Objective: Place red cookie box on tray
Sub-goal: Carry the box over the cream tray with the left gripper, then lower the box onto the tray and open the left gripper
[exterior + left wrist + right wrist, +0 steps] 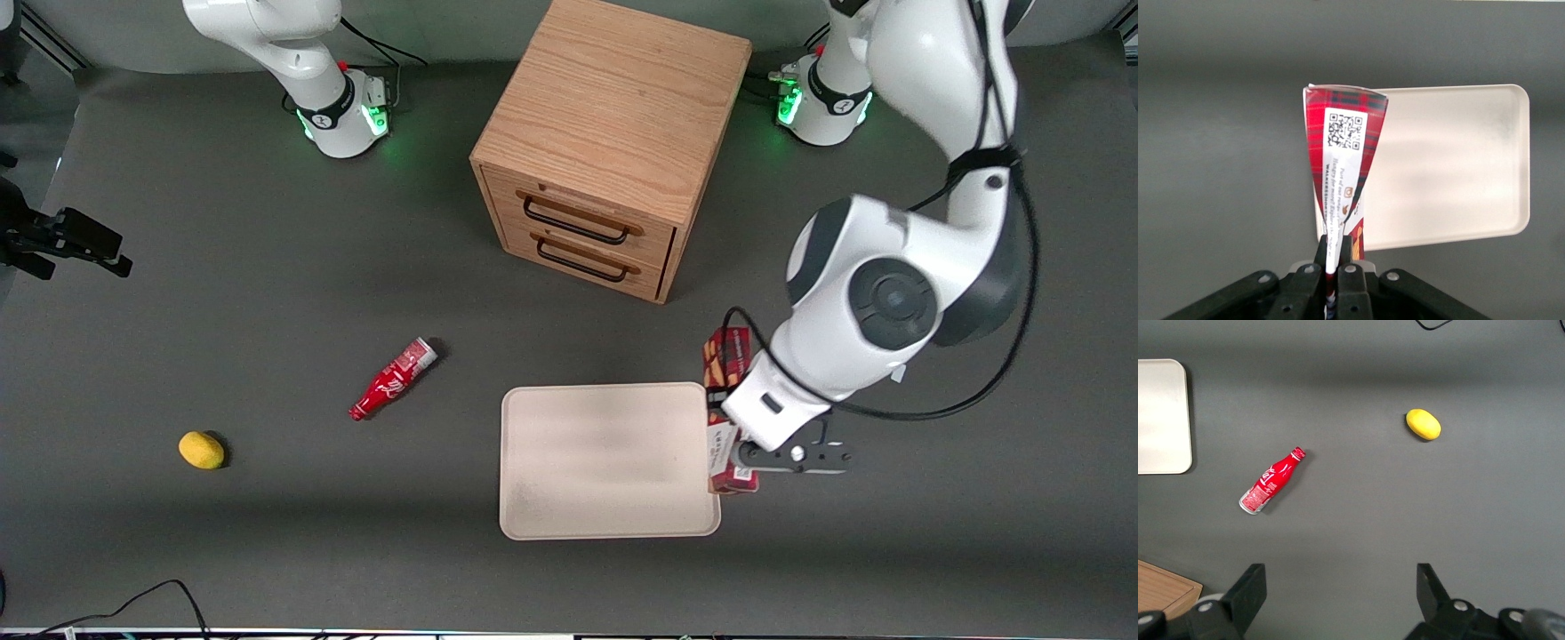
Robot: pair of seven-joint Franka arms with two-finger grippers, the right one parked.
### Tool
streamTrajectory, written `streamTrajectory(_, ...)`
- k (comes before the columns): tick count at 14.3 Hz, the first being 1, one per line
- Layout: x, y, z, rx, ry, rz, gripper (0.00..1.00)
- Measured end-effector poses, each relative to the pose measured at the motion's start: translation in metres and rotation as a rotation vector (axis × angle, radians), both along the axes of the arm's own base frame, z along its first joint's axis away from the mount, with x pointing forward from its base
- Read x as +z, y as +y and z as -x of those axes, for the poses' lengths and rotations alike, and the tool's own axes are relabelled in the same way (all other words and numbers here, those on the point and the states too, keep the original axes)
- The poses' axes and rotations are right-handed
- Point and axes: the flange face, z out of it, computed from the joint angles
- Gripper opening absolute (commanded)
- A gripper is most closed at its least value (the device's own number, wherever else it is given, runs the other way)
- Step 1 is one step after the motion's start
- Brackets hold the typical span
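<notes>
red tartan carton, the red cookie box [1341,150], pinched in gripper [1335,257] above smooth cream tray's [1458,160] rim

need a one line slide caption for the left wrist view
The tool, shut on the red cookie box, holds it at the edge of the cream tray.

A wooden chest [613,133] with two black-handled drawers stands on the dark grey table [267,267]; seen from the front camera, a red soda bottle [393,379] [1271,482] lies on its side at roughly the chest's seven o'clock, its cap pointing the same way; a yellow fruit [202,450] [1423,424] sits at the bottle's eight o'clock, well apart.
</notes>
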Motion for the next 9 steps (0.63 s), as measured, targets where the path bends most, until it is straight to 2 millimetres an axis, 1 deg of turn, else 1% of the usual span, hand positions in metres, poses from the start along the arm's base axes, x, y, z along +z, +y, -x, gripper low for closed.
streamTrajectory(3,-0.052,-0.024,-0.005,0.014,0.001,0.002,0.00)
streamTrajectory(6,-0.100,-0.034,-0.010,0.020,0.002,-0.013,0.00)
streamTrajectory(9,-0.136,-0.045,-0.010,0.017,-0.020,-0.046,0.00)
